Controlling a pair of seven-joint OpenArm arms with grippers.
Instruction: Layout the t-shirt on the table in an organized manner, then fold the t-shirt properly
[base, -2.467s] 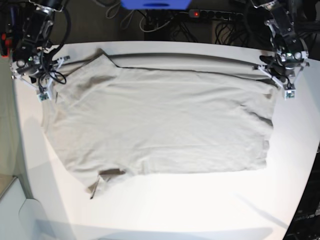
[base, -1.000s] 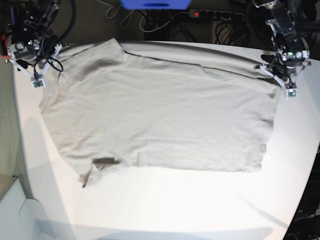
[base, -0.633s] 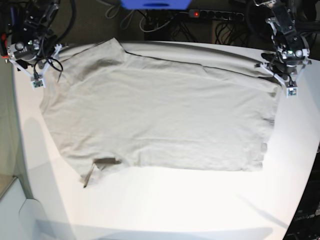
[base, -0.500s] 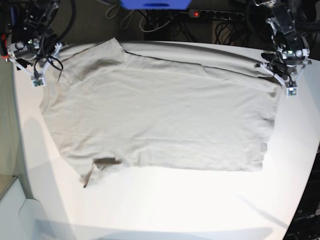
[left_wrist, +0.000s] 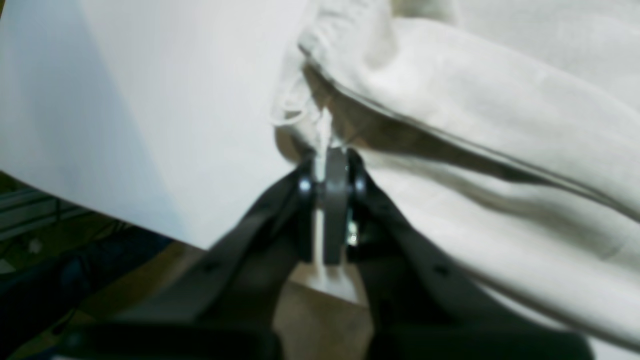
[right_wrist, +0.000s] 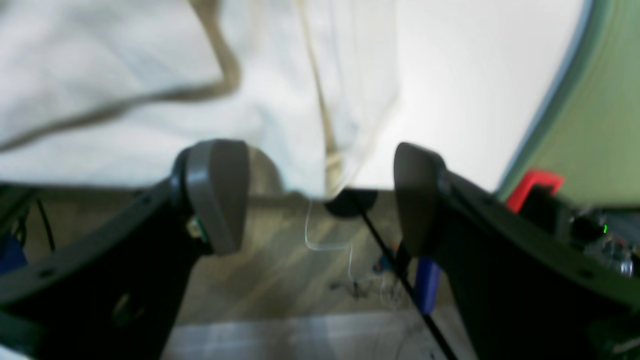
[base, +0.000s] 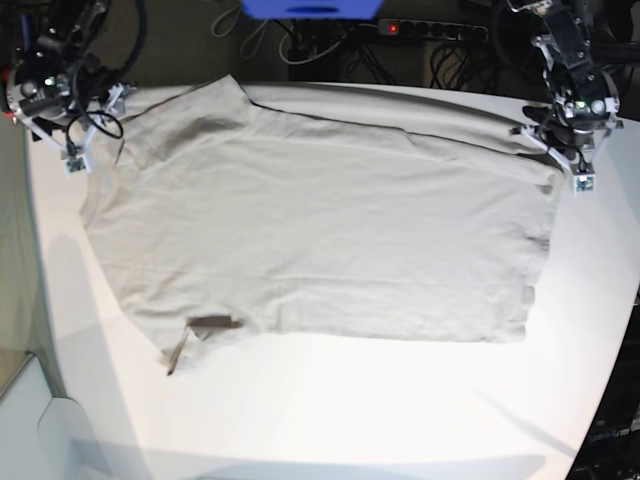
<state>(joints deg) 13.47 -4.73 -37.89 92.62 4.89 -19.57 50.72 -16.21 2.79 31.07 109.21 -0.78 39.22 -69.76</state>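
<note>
- Beige-grey cotton, the t-shirt (base: 320, 230) lies spread nearly flat across the far half of the white table (base: 350, 410), long axis running side to side in the base view.
- One sleeve (base: 195, 105) points toward the far edge; the near sleeve (base: 200, 335) is turned over, exposing the darker inner side.
- A lengthwise fold (base: 440, 125) runs along the far edge, so the layout is judged incomplete.
- Left gripper (left_wrist: 330, 165): the fingers are closed on a pinch of the t-shirt's hem corner, close to the table's edge. The cloth rises in a ridge from this grip.
- Right gripper (right_wrist: 320, 195): the fingers (right_wrist: 217, 192) stand wide apart with nothing between them. The shirt edge hangs just ahead of the gap, over the table's far edge.
- Risk 1: with one corner released and the other pinched, any pull from the left gripper is unopposed. The shirt may skew or slide toward that arm.
- Risk 2: the released corner sits at the table's edge. The overhanging cloth's weight may drag it off.
- Risk 3: folding over the far-edge fold or the turned sleeve would lock both faults into the result.
</note>
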